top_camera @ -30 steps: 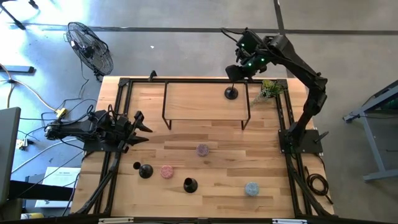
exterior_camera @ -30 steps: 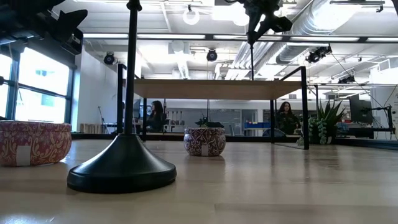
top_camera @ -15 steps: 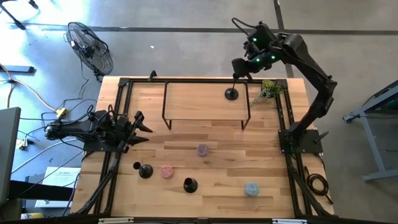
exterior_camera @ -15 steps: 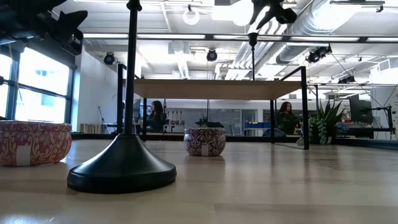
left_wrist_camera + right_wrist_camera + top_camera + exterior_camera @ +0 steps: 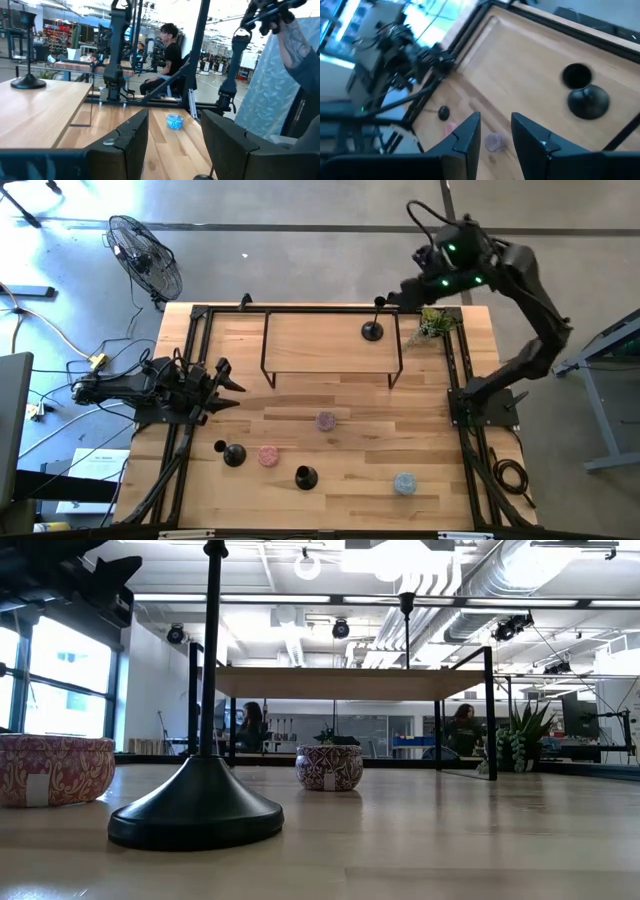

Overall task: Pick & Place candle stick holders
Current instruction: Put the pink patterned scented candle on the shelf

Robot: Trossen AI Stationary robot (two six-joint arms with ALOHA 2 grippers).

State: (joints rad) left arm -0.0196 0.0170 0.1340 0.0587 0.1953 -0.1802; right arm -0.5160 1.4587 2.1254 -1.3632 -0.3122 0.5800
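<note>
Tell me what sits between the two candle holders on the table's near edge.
In the high view, a pink candle tin sits between the left holder and the right holder, touching neither.

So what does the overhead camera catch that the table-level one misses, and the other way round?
Only the overhead view shows both arms, the right tool open and empty off the shelf's far corner, the fan, and a blue tin. Only the table-level view shows people seated in the room behind. Both show the candle holder on the shelf and the purple tin.
</note>
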